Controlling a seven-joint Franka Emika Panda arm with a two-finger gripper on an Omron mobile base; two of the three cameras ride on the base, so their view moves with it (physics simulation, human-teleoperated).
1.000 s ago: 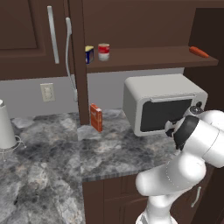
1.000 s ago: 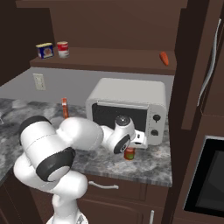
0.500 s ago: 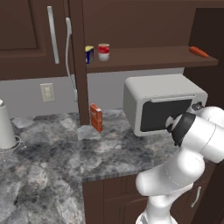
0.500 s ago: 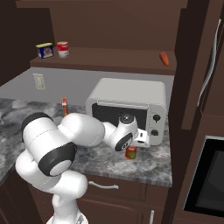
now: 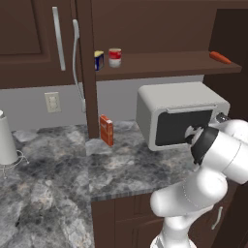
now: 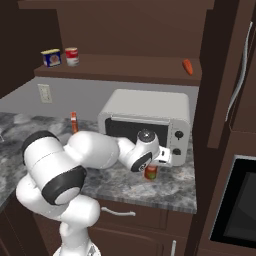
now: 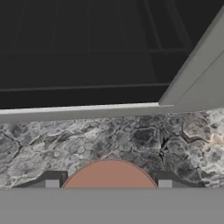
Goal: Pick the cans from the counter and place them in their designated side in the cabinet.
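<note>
Raised a little over the last second, the pincer [image 6: 151, 169] now straddles the plain orange-red can [image 6: 150, 172], which is held a little above the tabletop [image 6: 130, 186] just in front of the microwave [image 6: 145, 122], near its right-hand end. In the hand view the can's round top [image 7: 109, 174] is centred between the two dark fingertips [image 7: 52, 183] — one at each side of it, with no gap between tip and can, so the jaws are judged closed, with the can clamped.

The step in hand is taken to be the lift. It would be done well if the grip were kept even throughout the rise, so that both pads stay on the can's wall together. Depth looks sufficient, but how far down the wall the tips reach cannot be told.

With the can held, a straight rise is advised, clear of the microwave's top, before any swing toward the cabinet shelf [image 6: 125, 70] above the microwave. The red can with the cream-white band [image 5: 115, 57] is already on that shelf, beside the blue-and-yellow container [image 5: 99, 60], well to the left above the microwave — the likely side for this one as well.
</note>
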